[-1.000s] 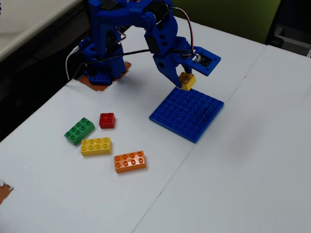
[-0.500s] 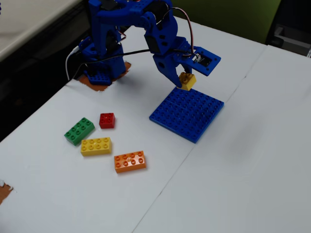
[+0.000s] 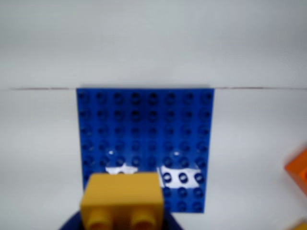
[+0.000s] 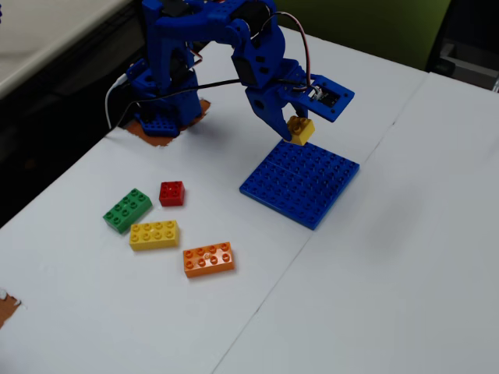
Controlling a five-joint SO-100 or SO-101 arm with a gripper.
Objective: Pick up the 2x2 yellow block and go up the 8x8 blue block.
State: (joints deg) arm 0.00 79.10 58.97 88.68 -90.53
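Observation:
My gripper is shut on the 2x2 yellow block and holds it just above the far edge of the 8x8 blue block, which lies flat on the white table. In the wrist view the yellow block fills the bottom centre, studs toward the camera, with the blue baseplate spread out beyond it. The fingers are mostly hidden behind the block there.
To the left in the fixed view lie a red 2x2 brick, a green brick, a longer yellow brick and an orange brick. An orange piece shows at the wrist view's right edge. The arm's base stands at the back left.

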